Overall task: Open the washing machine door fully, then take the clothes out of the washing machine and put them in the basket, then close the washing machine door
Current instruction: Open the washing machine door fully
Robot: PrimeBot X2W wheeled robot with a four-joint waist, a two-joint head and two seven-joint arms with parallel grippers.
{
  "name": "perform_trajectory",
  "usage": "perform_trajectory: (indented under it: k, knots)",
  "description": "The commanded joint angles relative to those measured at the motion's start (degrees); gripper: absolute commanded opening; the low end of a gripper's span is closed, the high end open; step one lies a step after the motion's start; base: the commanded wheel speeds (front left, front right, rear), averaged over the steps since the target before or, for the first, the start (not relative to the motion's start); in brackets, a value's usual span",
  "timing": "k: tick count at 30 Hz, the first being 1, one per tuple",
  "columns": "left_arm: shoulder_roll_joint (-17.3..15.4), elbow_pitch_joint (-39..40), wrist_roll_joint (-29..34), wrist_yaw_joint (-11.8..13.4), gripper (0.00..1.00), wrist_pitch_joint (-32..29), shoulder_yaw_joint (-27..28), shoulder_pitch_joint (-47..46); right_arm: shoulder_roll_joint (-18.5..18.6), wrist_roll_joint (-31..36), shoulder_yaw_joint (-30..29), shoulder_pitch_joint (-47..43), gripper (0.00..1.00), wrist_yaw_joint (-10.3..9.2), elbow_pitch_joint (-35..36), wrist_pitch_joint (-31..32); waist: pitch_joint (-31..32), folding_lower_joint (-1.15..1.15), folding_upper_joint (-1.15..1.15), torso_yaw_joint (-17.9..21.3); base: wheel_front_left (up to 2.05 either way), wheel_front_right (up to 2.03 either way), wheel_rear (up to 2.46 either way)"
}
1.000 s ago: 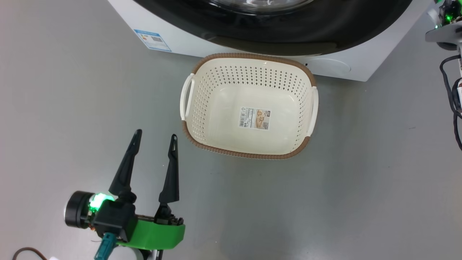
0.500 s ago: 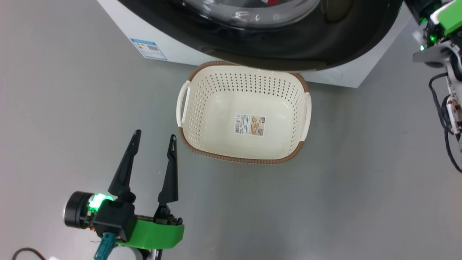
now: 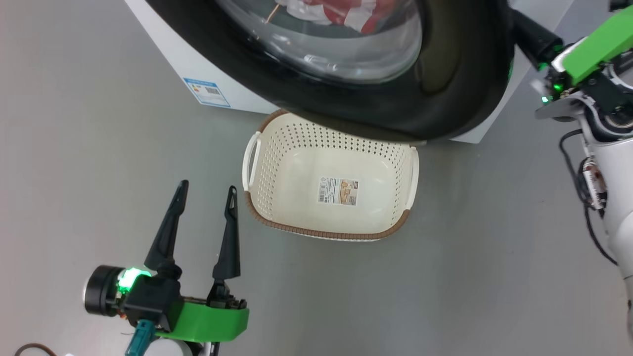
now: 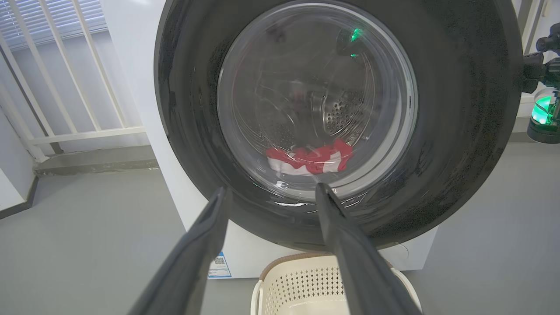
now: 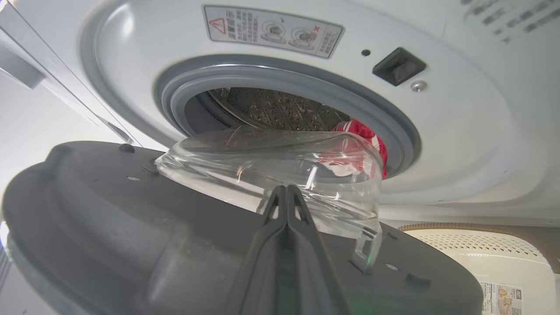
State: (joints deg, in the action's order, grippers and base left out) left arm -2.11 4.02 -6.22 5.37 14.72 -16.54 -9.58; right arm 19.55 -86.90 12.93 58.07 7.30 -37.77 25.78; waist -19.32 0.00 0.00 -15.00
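Right wrist view: the right pincer [image 5: 285, 189], clenched on nothing, lies along the matte grey inner face of the washing machine door [image 5: 109, 227], which has swung further out than a second ago (opening begun, not finished). Soft red striped clothes [image 5: 363, 135] lie in the washing machine [image 5: 459, 144] behind its grey rubber ring [image 5: 280, 78]; the left pincer [image 3: 205, 195] hangs spread, empty, beside the perforated cream basket [image 3: 321, 233]

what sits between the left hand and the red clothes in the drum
The bulging clear glass window of the round black-rimmed door, in the left wrist view.
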Motion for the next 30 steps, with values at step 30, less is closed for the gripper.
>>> perform_trajectory:
  k: [30]
  knots:
    - [-0.8,1.8,0.8,0.2,1.00,0.3,4.2,3.1,-4.2,-3.9,4.9,-14.9,0.00,0.19,12.0,6.3,7.4,0.00,0.00,1.5,0.00,0.00,0.00]
